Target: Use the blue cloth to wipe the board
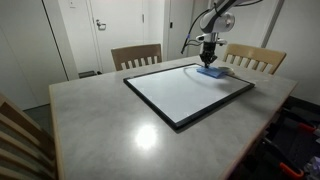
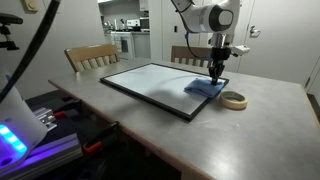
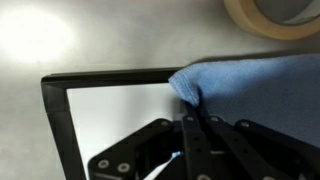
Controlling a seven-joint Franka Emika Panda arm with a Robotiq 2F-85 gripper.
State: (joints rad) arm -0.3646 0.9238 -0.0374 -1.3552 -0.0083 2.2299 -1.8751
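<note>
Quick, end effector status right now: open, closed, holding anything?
End effector: closed, pinching the edge of the blue cloth at the board corner.

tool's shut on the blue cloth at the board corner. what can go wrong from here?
1. The tool seems to pinch the blue cloth only near its edge, as the wrist view shows; the cloth may slip out or bunch up mid-stroke.
2. The cloth lies across the black frame of the board at the corner, so it might snag there.
3. A tape roll sits right beside the cloth; an outward sweep could knock it.
</note>
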